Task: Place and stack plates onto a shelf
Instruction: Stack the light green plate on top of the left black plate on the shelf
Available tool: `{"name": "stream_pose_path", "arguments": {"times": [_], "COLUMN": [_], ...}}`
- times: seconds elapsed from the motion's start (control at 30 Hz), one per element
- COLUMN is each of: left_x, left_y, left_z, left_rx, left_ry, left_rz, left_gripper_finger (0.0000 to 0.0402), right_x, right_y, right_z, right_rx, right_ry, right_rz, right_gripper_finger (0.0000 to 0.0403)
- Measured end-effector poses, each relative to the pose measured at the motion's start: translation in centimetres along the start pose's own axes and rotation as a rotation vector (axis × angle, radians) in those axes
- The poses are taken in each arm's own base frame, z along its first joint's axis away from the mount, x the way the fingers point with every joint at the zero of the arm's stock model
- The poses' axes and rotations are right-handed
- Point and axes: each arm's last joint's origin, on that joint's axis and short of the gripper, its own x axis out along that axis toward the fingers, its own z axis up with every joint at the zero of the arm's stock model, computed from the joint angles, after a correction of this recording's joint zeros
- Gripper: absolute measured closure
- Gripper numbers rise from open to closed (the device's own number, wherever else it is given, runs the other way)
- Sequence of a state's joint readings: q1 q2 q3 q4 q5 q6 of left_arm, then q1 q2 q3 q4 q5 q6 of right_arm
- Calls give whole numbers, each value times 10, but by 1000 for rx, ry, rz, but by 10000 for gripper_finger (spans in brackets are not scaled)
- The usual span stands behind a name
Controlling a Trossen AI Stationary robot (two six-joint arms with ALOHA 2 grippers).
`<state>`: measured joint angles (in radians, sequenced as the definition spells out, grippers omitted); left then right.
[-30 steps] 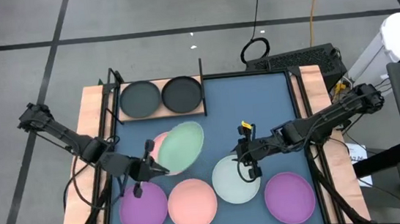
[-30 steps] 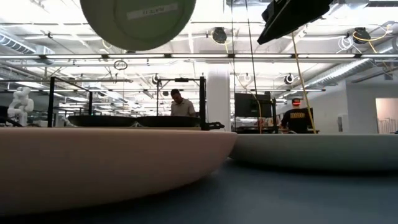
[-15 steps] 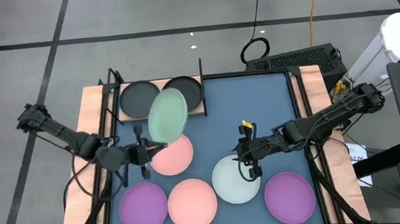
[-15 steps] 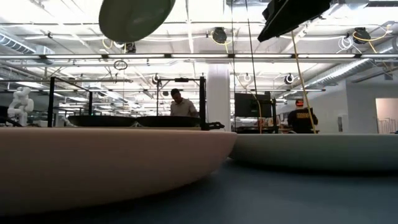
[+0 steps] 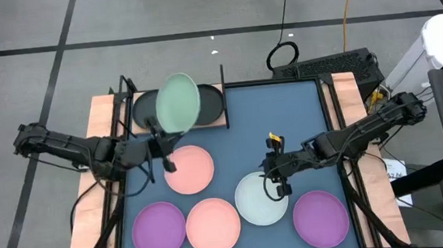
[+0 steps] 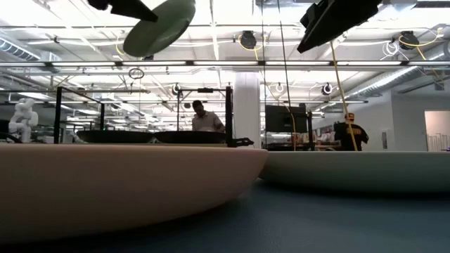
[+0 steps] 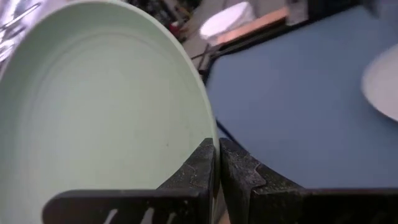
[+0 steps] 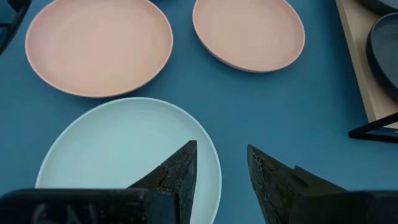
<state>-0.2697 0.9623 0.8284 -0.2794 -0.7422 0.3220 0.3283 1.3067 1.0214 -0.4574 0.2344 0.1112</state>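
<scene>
Left gripper (image 5: 159, 149) was clamped on the rim of the pale green plate (image 5: 178, 104), fingers (image 7: 205, 163) nearly together with only the plate edge between them. Plate was held up in the air, tilted, over the two black plates (image 5: 207, 101) sitting on the shelf (image 5: 225, 122) at the back left of the mat (image 5: 286, 118). Low view showed the green plate (image 6: 159, 27) high up, angled, well clear of the table. Left arm reached in from the table's left side, stretched roughly level toward the shelf.

Right gripper (image 5: 278, 182) hung well above the near edge of the pale blue-white plate (image 5: 257, 202), fingers (image 8: 177, 171) apart, holding nothing, not touching the plate. Right arm came in from the right side, bent, over the mat.

On the mat: one pink plate (image 5: 189, 169) just in front of the shelf, another pink plate (image 5: 212, 225) at the front, a purple plate (image 5: 159, 230) to its left, another purple plate (image 5: 321, 218) at front right. White label with writing on the underside of the pale green plate.
</scene>
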Motion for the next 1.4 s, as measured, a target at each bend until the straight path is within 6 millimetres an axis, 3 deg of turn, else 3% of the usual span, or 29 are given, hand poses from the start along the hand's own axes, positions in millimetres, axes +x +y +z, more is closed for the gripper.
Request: {"name": "stream_pose_path", "arguments": {"times": [0.37,0.63,1.07,1.4], "left_x": [16,38,72,88], "left_y": [20,35,54,66], "left_z": [-15,-28,-70,-92], "left_rx": [-86,-129,-227,-320], "left_ry": [123,193,506,626], "left_rz": [85,86,204,243], "left_gripper_finger": [378,378,378,378], "right_x": [0,0,0,0], "right_y": [0,0,0,0], "right_z": [-2,-2,-2,-2], "right_rx": [-3,-3,-6,-4], "right_ry": [15,15,18,18], "right_rz": [-2,-2,-2,-2], "right_gripper_finger": [277,277,277,277]}}
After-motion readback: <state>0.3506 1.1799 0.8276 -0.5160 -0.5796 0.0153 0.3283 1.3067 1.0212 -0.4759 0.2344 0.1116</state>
